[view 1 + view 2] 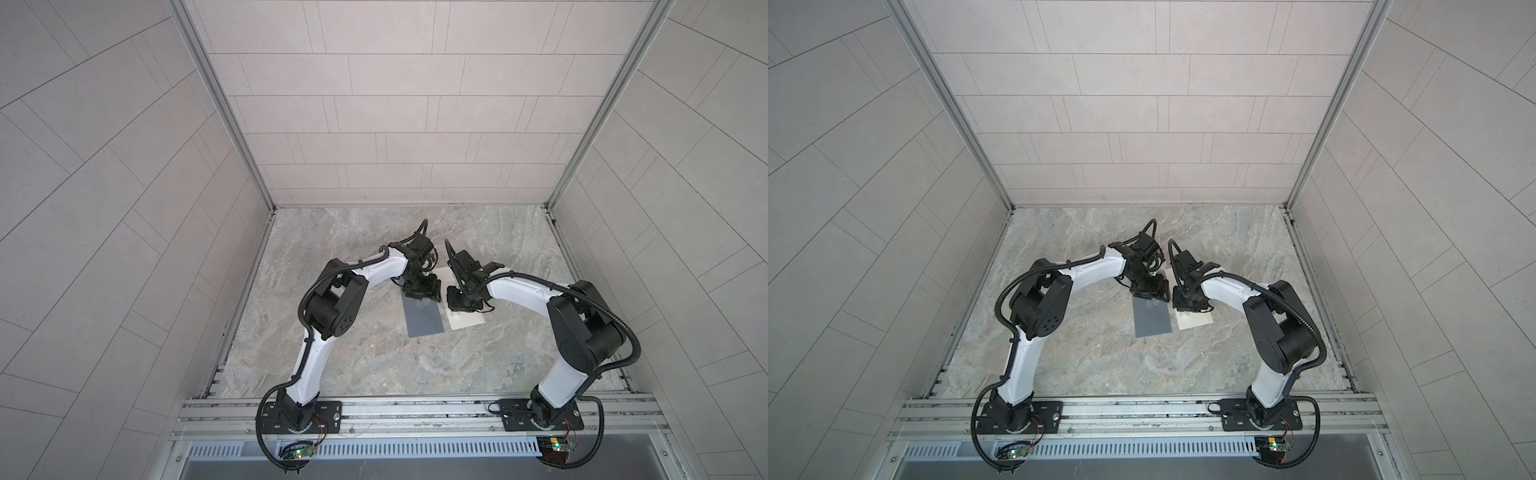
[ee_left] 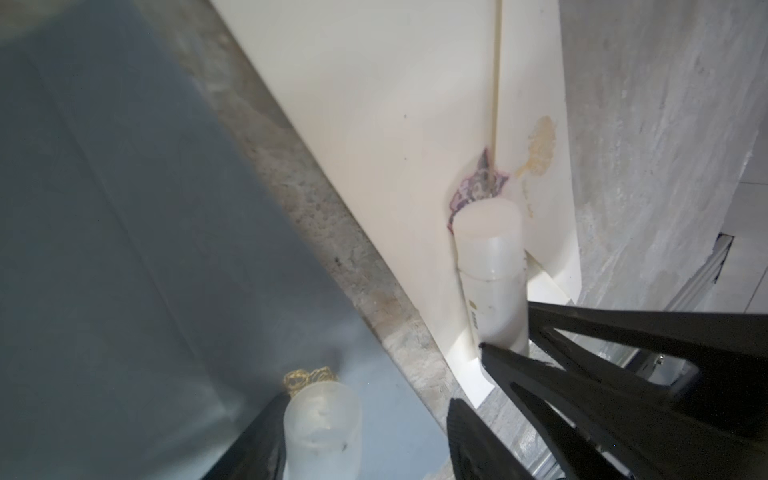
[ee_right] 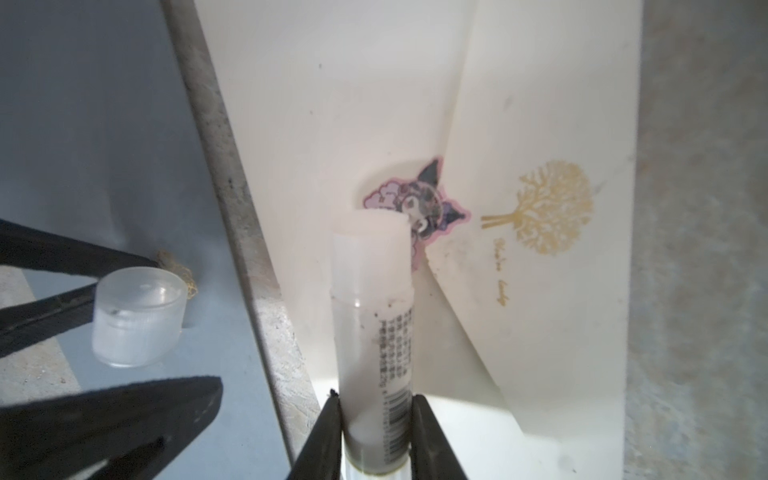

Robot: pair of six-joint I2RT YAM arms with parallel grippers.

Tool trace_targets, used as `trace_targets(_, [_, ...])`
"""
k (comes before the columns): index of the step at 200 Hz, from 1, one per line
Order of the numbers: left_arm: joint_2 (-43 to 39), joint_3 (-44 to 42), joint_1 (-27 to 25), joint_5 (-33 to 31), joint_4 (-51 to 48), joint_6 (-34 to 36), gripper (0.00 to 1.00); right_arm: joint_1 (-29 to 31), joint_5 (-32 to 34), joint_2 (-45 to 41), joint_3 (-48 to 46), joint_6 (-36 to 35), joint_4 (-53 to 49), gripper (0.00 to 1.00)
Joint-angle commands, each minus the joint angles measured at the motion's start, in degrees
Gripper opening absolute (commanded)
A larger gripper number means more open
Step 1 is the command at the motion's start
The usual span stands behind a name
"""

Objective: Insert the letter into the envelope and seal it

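Cream envelope (image 3: 332, 104) — gold tree (image 3: 552, 208).

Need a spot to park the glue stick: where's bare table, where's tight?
Free: marble table between grey sheet and base rail, and the strip before the back wall. Crowded: centre, left gripper over that sheet, right gripper over white envelope.

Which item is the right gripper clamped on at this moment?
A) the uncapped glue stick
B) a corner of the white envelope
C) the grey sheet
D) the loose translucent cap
A: in the right wrist view the right gripper has both fingers pressed against the body of the glue stick. The stick's bare tip is by the sticker on the white envelope, and the cap stands apart from it.
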Motion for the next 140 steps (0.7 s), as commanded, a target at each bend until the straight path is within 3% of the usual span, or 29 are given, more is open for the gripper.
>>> trace_targets(1, [-1.2,0.0,0.9,3.6,-1.2,-0.6,0.69,-0.3,0.0,-0.6,-1.4,0.1,-0.2,0.2])
trace_targets(115, [-5.1,-1.3,2.3,8.4,0.8,-2.4,0.71,-0.8,-1.4,-5.1,-0.2,-1.9,-0.2,0.17])
trace_targets(140, [-8.0,-3.6,4.0,13.4,5.7,-6.4,0.71,-0.8,-2.5,-6.7,-0.1,-3.8,-0.2,0.17])
